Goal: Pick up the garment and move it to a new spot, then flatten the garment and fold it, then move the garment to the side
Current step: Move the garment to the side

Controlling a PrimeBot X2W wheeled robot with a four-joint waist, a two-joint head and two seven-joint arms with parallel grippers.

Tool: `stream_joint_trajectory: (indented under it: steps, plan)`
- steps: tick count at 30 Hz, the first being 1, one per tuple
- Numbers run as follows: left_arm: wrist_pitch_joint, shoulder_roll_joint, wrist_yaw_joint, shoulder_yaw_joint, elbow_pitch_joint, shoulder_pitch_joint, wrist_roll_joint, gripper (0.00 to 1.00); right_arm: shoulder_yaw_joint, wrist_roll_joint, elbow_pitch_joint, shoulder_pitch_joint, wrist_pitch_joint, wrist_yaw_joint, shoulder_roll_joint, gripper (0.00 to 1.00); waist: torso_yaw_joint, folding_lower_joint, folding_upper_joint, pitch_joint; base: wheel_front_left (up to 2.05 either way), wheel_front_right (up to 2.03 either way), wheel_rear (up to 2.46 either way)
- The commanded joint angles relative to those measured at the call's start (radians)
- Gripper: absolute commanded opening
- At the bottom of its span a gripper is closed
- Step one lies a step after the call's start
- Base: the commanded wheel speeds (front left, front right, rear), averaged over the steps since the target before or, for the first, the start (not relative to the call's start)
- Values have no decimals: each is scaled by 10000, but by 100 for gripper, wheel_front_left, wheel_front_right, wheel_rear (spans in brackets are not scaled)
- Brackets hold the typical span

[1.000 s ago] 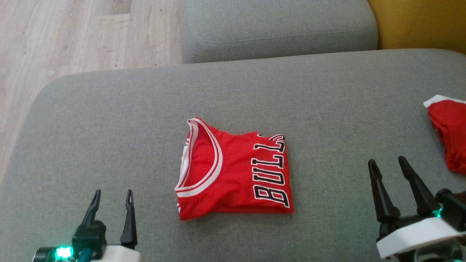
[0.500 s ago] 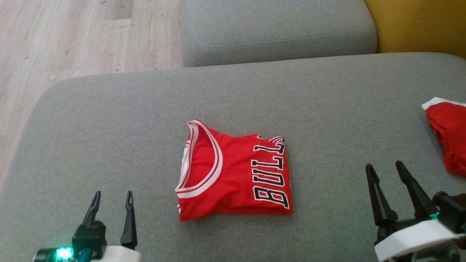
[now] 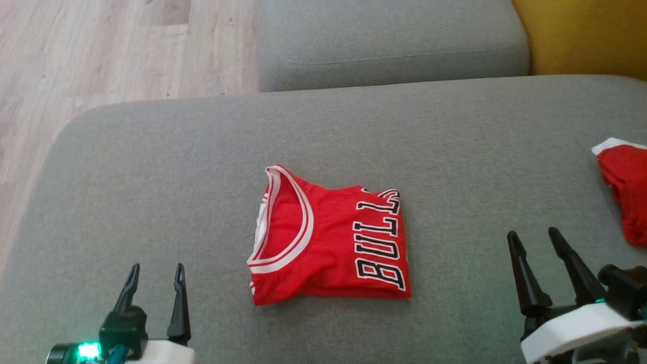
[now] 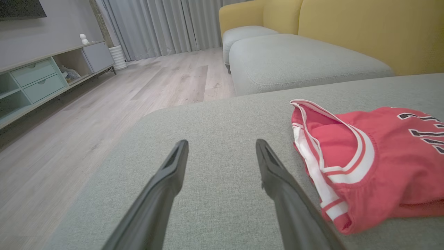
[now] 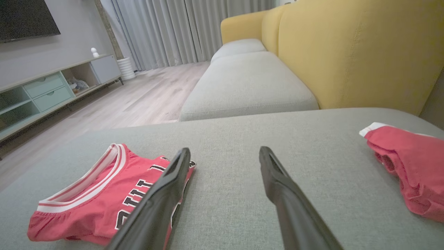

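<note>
Grippers flank our work: the left gripper (image 3: 156, 266) and right gripper (image 3: 533, 232) both stand wide and hold nothing, low on either side of the folded red sleeveless jersey with white-striped trim (image 3: 333, 237), probably to keep clear of it. It lies mid-way across the grey fabric sofa cushion (image 3: 151, 177), so we judge only the move aside is left. Black, white-edged letters read "BULL", with a last letter curling over the fold. A crumpled red cloth (image 3: 627, 197) lies at the right edge.

- Folded red fabric jersey (image 3: 328, 242) lies at the centre of the broad grey fabric seat cushion (image 3: 151, 177).
- Crumpled red cloth garment (image 3: 627, 197) lies at the cushion's right edge.
</note>
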State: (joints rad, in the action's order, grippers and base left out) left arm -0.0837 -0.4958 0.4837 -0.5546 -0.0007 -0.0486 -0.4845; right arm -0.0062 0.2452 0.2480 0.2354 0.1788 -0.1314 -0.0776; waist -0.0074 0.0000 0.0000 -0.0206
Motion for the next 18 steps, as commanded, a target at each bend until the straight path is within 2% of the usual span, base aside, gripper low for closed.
stream_joint_trajectory:
  steps: [1, 7, 16, 17, 18]
  plan:
    - [-152, -239, 19, 361, -278, 600, 50, 100, 198, 100, 221, -520, 92, 7, -227, 100, 124, 0, 0, 110, 0, 0, 0]
    - [-379, -98, -205, 283, -245, 1335, 223, 100, 523, 557, -781, -1261, 279, 7, -631, 100, 700, 0, 0, 804, 0, 0, 0]
    - [-934, 689, -575, -68, 179, 2744, 522, 100, 1984, 1639, -3482, -3020, 334, 7, -858, 100, 1802, 0, 0, 1990, 0, 0, 0]
    - [-934, 689, -575, -68, 179, 2744, 522, 100, 1984, 1639, -3482, -3020, 334, 7, -858, 100, 1802, 0, 0, 1990, 0, 0, 0]
    - [-1084, 853, -629, -114, 332, 2931, 555, 100, 2213, 1862, -4153, -3366, 500, 7, -817, 100, 1988, 0, 0, 2136, 0, 0, 0]
